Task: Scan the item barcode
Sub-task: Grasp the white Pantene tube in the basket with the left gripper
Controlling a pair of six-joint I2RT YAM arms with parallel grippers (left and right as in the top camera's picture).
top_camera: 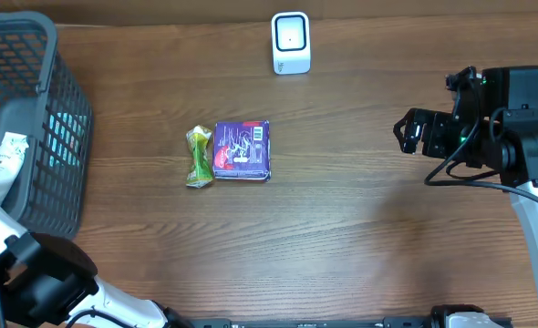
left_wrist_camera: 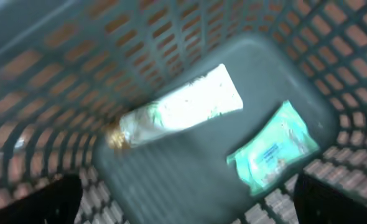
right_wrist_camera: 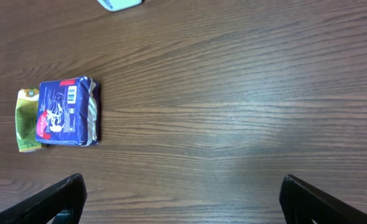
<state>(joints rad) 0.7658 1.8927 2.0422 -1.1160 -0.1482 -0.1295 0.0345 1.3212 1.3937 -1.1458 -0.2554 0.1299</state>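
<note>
Wide-open right claw (right_wrist_camera: 182, 190) faces flat purple packet (right_wrist_camera: 66, 113), barcode (right_wrist_camera: 71, 94) upward.

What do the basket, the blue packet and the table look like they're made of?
Basket: probably moulded plastic, matte grey, given its regular lattice of holes. Blue packet: apparently glossy printed film, with a barcode panel and soft, rounded edges. Table: brown wood or wood-look laminate with grain lines; the look leaves that open.

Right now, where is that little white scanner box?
In the overhead view the white scanner stands near the far edge of the table, about midway across, beyond the blue packet and green packet.
</note>
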